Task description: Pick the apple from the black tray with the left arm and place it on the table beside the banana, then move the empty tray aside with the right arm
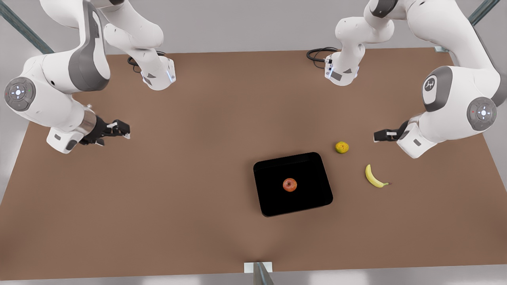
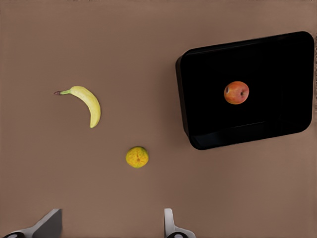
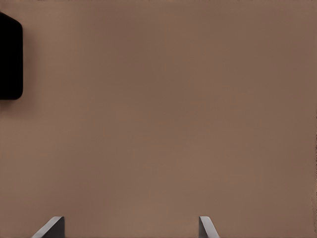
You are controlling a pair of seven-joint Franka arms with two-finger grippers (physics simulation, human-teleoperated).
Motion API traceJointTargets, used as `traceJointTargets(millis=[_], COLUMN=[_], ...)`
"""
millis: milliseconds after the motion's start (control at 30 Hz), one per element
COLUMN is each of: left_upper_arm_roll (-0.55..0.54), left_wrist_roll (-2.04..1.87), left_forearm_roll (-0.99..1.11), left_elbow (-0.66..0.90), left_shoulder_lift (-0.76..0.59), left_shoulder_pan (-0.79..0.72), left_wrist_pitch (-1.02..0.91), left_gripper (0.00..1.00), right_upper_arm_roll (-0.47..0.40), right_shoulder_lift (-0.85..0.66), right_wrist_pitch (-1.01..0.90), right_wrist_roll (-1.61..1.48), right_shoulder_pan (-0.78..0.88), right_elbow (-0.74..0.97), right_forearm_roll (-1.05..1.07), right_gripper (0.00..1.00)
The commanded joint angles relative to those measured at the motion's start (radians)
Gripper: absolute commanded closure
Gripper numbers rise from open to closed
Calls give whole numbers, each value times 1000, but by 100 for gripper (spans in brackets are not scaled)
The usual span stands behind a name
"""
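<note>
The small red-orange apple [image 1: 290, 185] [image 2: 236, 92] lies near the middle of the glossy black tray [image 1: 309, 170] [image 2: 277, 64], which rests flat on the brown table [image 1: 178, 178]. To the front view's right of the tray lies the yellow banana [image 1: 373, 177] [image 2: 89, 103]. My left gripper [image 1: 376, 136] [image 2: 110, 228] hovers open above the table at the front view's right, beyond the banana and well apart from the apple. Far off at the front view's left, my right gripper [image 1: 126, 130] [image 3: 130, 228] waits open over bare table. A corner of the tray [image 3: 10, 59] shows in the right wrist view.
A yellow-green round fruit [image 1: 342, 147] [image 2: 137, 157] sits between the tray's far corner and the left gripper, close to the banana. Both arm bases [image 1: 158, 75] [image 1: 342, 71] stand at the table's far edge. A post [image 1: 259, 273] rises at the near edge.
</note>
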Motion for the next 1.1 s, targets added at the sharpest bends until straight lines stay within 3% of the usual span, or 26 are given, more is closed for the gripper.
traceJointTargets(millis=[0,167,267,300,400,567,800,1067], left_upper_arm_roll=[0,-9,-187,-203,-201,-203,-140,-141], left_wrist_roll=[-60,-57,3,24,-209,-632,-666,-775], left_forearm_roll=[-4,-13,-10,6,59,104,96,107], left_elbow=[1,13,59,59,59,55,59,19], left_shoulder_lift=[-1,17,129,143,143,281,408,496], left_shoulder_pan=[1,-54,-149,-187,-200,-374,-365,-371], left_wrist_pitch=[39,45,176,203,214,404,456,665], left_gripper=[0,0,0,0,0,0,0,0], right_upper_arm_roll=[2,2,3,3,3,3,13,11], right_shoulder_lift=[3,8,12,12,12,12,94,114], right_wrist_pitch=[54,54,54,54,54,54,94,97], right_wrist_roll=[-102,-103,-103,-103,-105,-105,-108,-105], right_shoulder_pan=[7,7,9,9,9,7,57,81], right_elbow=[0,2,3,3,3,3,3,27], right_forearm_roll=[0,0,-1,-1,-1,0,0,-1], right_gripper=[0,0,0,0,0,0,0,0])
